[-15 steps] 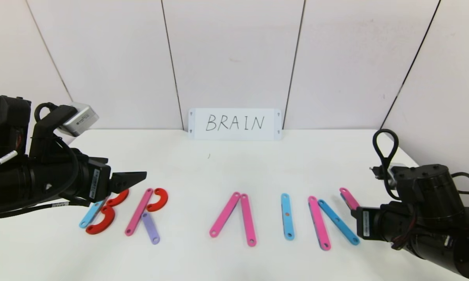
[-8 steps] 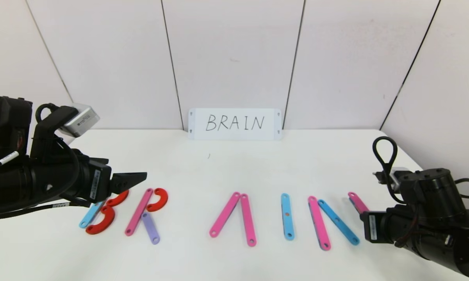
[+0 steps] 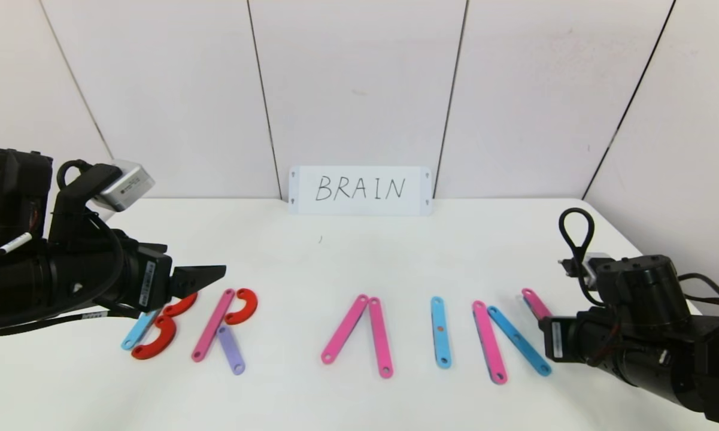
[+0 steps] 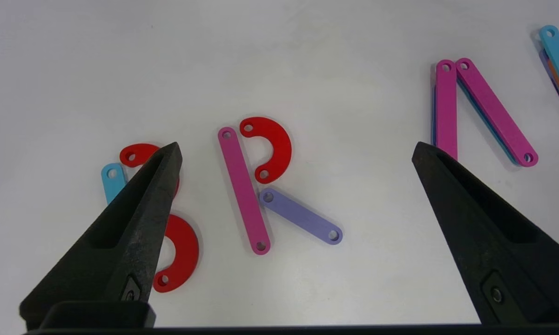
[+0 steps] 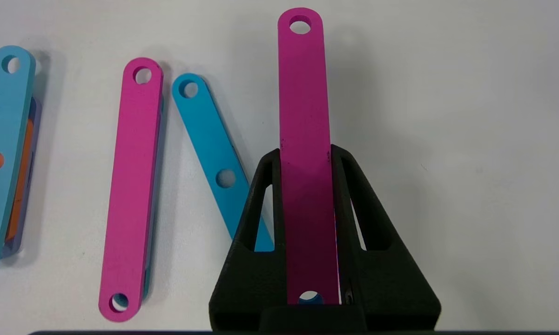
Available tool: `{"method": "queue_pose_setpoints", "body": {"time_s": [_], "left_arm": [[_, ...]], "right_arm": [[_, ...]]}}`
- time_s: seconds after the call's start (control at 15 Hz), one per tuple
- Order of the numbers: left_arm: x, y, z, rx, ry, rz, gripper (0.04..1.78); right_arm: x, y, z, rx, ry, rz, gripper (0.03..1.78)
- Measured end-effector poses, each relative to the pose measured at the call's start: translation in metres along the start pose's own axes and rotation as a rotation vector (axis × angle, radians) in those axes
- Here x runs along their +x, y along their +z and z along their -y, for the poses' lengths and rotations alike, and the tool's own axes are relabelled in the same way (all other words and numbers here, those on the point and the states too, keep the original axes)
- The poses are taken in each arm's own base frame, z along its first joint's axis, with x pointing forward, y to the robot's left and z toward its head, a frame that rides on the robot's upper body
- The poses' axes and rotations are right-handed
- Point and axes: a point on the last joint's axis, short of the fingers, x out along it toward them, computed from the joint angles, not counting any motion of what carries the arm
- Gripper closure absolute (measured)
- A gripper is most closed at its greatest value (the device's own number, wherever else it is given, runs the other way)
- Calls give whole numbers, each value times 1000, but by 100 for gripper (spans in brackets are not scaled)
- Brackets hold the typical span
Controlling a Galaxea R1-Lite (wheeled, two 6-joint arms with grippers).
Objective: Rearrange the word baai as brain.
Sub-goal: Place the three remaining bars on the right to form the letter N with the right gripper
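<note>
Pink is the strip that matters now: your right gripper (image 5: 307, 158) is clamped on a pink strip (image 5: 302, 116), which runs straight out from between the fingers along the gripper's own line, its holed far end pointing away from the wrist. In the head view that strip (image 3: 535, 302) sits at the far right end of the word, just beyond the pink upright (image 3: 489, 341) and the light-blue diagonal (image 3: 518, 340) of the unfinished N. So the thing you carry lies to the right of the diagonal, and in the right wrist view its long axis is near parallel to the pink upright already down. I judge the coming move to turn on that: bring the strip's near end close to the diagonal's lower end and keep it parallel to the first upright, then lay it flat on the counter (image 3: 359, 263). Your right arm is much the nearer one for this. Your left gripper (image 4: 295, 153) hangs wide open and empty above the B and R at the other end, well apart from the N, with the purple strip (image 4: 300, 216) of the R below it.
</note>
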Motion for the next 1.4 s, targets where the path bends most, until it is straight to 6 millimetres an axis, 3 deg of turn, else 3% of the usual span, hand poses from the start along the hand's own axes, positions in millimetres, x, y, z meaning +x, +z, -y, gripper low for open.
{"method": "queue_pose_setpoints", "body": {"time_s": [1.4], "left_arm": [[1,0,0,-1,0,-3,9]], "right_arm": [[18,-6,0,-36,-12,-35,150]]}}
